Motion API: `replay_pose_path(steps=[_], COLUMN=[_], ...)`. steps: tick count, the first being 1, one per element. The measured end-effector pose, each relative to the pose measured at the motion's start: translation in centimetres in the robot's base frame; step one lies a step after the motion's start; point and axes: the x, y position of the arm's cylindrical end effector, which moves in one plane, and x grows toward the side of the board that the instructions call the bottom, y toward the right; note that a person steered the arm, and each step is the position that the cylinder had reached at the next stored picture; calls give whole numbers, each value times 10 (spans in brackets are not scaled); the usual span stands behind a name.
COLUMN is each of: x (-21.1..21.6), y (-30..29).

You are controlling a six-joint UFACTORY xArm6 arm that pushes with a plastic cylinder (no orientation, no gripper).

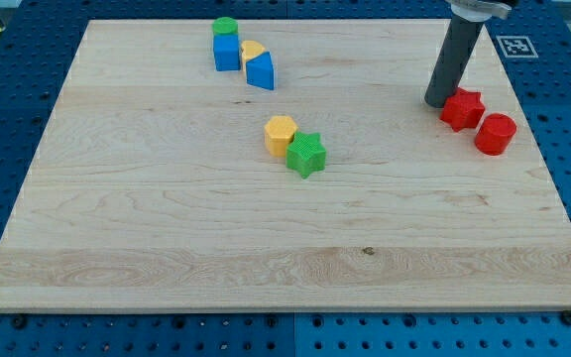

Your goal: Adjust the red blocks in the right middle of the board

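My end effector is a plain rod with no jaws to part or close, and my tip (437, 101) sits on the surface (167, 228) near its right edge, about midway down, touching the left side of the red star (462, 108). The red cylinder (496, 134) stands just beside that star, toward the right edge and slightly nearer the bottom. Near the top edge, a green cylinder (225, 27), a blue cube (227, 53), a yellow block (252, 50) and a blue block (261, 70) cluster together. Around the centre, a yellow hexagon (280, 133) touches a green star (306, 154).
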Motion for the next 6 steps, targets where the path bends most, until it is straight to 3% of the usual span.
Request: replay_pose_path(steps=[1,3,6], x=[9,12,17], y=[5,-37,11])
